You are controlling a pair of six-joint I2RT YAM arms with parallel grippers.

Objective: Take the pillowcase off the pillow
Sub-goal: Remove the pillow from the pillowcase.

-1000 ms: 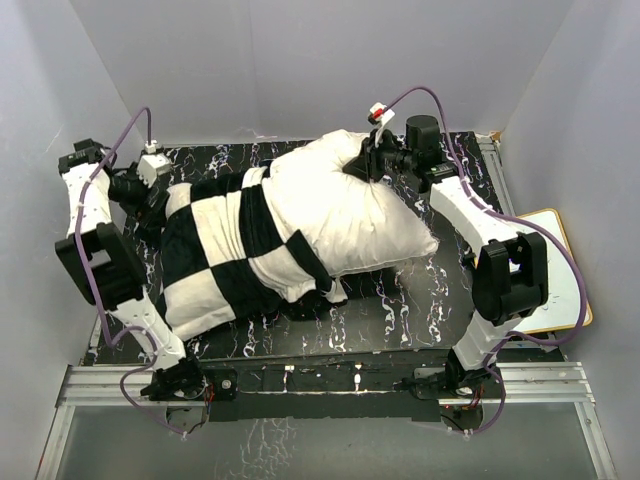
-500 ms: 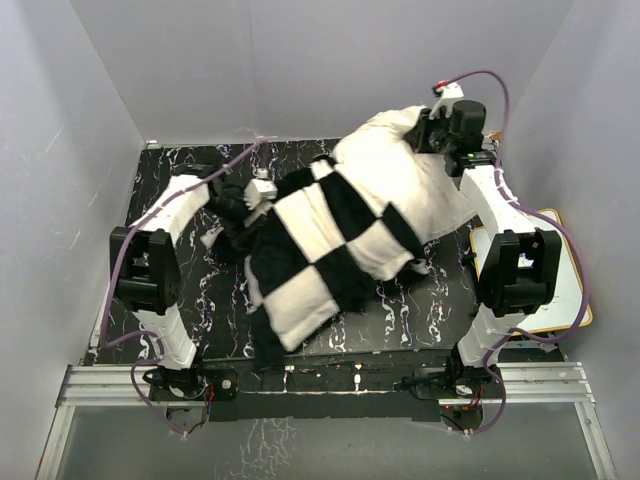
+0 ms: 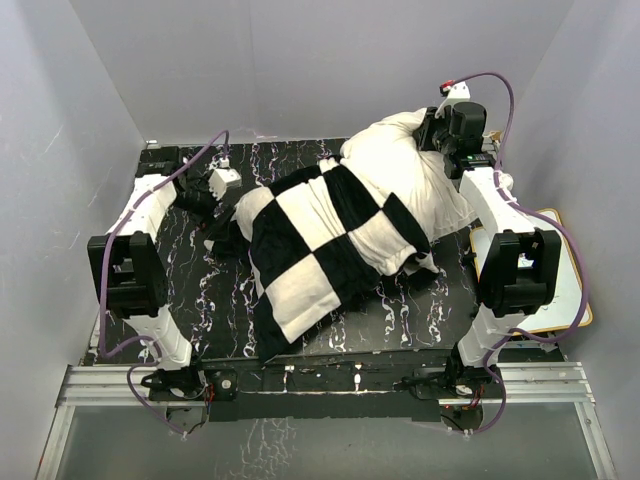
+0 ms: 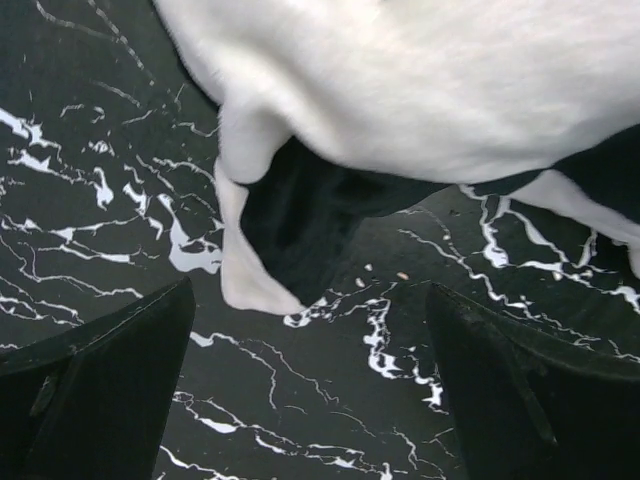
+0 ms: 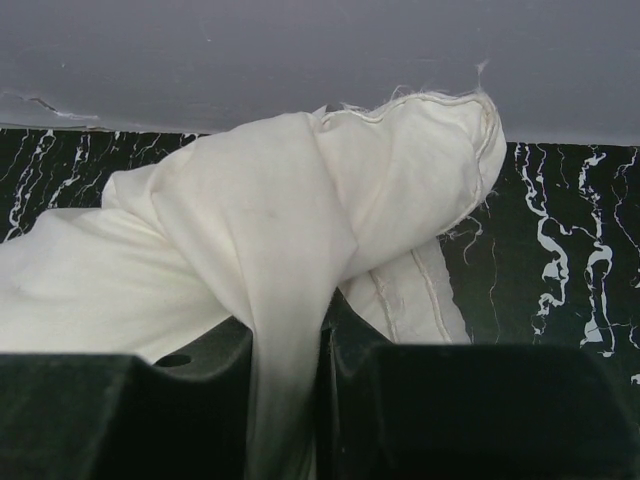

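Marbled black table (image 3: 400,310), right claw (image 5: 300,345) pinching pillow (image 5: 250,220)

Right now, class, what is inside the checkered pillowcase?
The pillow: its far end sticks out of the pillowcase, pinched by the right claw. The rest sits inside, hidden by the checkered fabric, so its shape there cannot be seen.

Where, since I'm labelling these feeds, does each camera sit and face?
Top external: above, behind the bases, looking down on the table; both arms show.
Left wrist: looks down at the pillowcase edge; open left gripper frames it.
Right wrist: faces the back wall; right gripper pinches the pillow.
Shared: top and left wrist show the pillowcase.
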